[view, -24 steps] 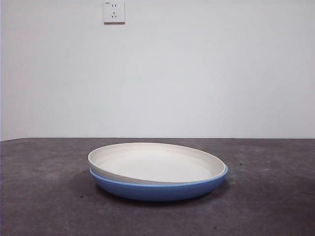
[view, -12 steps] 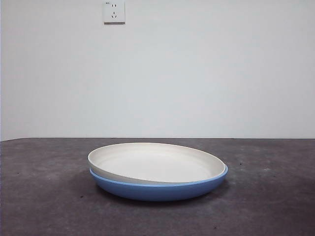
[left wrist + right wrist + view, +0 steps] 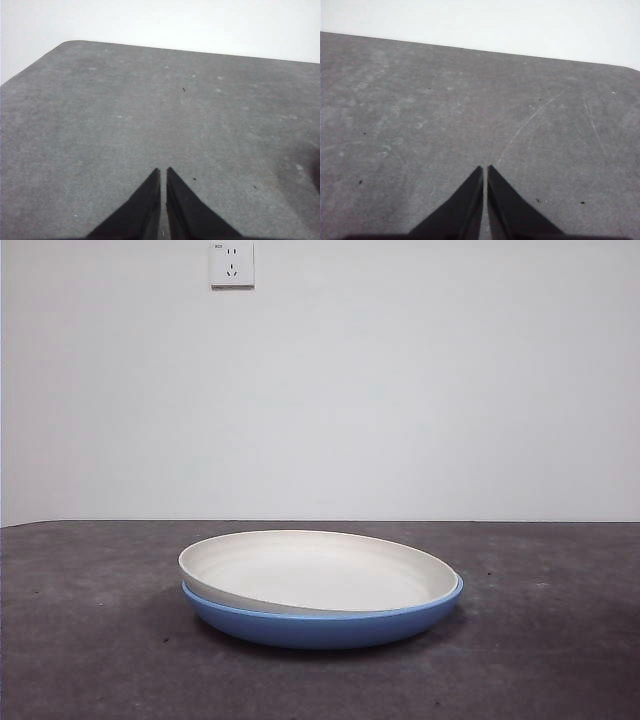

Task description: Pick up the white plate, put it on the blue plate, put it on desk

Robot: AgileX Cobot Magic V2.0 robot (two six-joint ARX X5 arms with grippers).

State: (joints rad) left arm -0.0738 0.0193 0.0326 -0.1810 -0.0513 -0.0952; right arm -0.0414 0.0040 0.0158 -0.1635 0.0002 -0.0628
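Item one, nearest in the front view: the desk (image 3: 90,660), dark grey and mottled, its front cut off by the picture's lower edge. Item two, at the middle of the desk: the blue plate (image 3: 320,626), of which we see only the outer wall and a thin line of rim on the right; its inside is hidden by the white plate (image 3: 315,570), which sits in it, tilted, with its left edge raised and overhanging the blue rim and its right edge sunk within. Item three, behind: a plain white wall (image 3: 400,390) carrying a wall socket (image 3: 231,264), partly cut off at the top. Neither arm shows in the front view. Item four: the left gripper (image 3: 163,172), jaws pressed together with only a hairline slit, over bare desk, holding nothing. Item five: the right gripper (image 3: 485,170), jaws likewise pressed together, over a scratched stretch of desk, holding nothing. We see no plate in either wrist view.
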